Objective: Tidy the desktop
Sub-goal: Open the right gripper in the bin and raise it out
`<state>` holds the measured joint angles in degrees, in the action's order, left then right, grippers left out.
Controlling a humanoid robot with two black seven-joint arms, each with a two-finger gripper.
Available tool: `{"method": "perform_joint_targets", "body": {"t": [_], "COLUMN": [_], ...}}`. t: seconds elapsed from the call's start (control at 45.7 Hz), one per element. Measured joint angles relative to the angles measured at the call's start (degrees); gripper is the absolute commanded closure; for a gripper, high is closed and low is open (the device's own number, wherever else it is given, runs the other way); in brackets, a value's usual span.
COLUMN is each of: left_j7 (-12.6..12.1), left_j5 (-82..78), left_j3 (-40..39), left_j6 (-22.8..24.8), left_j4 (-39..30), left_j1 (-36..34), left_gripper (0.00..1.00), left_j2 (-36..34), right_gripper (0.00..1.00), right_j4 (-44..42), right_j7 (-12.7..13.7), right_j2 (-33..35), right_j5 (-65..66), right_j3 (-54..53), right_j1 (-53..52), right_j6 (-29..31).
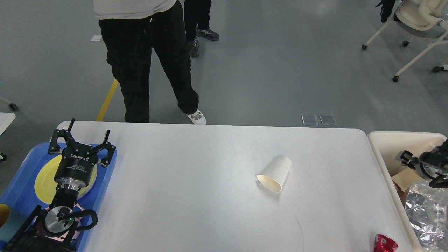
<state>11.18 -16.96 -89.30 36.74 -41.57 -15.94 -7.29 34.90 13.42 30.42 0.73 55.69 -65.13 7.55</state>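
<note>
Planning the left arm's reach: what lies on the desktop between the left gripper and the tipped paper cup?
Nothing: the head view shows bare white desktop from the left gripper, over the blue tray, to the paper cup.

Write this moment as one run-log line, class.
left gripper: open above blue tray | right gripper: over cream bin, state unclear | paper cup: on its side on desktop | red item: near edge

A smooth grey floor (pixel 280 63) fills the room beyond the counter, shining with soft reflections of overhead light. A yellow line (pixel 107 99) runs across it at the left. A cream wheeled chair (pixel 416 21) stands at the far right. Two clear rectangular plates (pixel 318 119) lie on the floor.
</note>
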Motion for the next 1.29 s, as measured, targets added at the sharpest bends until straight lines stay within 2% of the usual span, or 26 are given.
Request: {"method": "perform_joint_targets", "body": {"t": [0.175,0.394,0.547,0.809,0.94,1.29], "left_j7": [0.0,0.0,0.0,0.0,0.0,0.0], "left_j5": [0.0,0.0,0.0,0.0,0.0,0.0], "left_j3": [0.0,0.0,0.0,0.0,0.0,0.0], "left_j6": [0.0,0.0,0.0,0.0,0.0,0.0], "left_j4": [0.0,-0.1,-0.1,0.0,0.0,0.0], "left_j1": [0.0,0.0,0.0,0.0,0.0,0.0], "left_gripper": [0.04,0.04,0.04,0.04,0.04,0.04], "left_j2": [0.0,0.0,0.0,0.0,0.0,0.0], "right_gripper": [0.00,0.00,0.00,0.00,0.00,0.00], "right_j4": [8.7,20.2,30.2,51.0,58.4,59.7], "right_j7": [2.9,3.1,3.1,3.1,3.1,2.9], "right_j2": [-0.1,-5.6,-10.1,-8.2,-7.4,-5.2], "right_j5": [0.2,-0.1,-0.6,-0.9,-1.2,-3.1], "right_j3": [5.4,12.4,14.7,16.0,18.2,22.6], "right_j1": [-16.5,-39.2,-52.3,-73.0,-80.5,-82.4], "right_j6": [16.8,34.4,42.2,44.6,44.6,42.2]}}
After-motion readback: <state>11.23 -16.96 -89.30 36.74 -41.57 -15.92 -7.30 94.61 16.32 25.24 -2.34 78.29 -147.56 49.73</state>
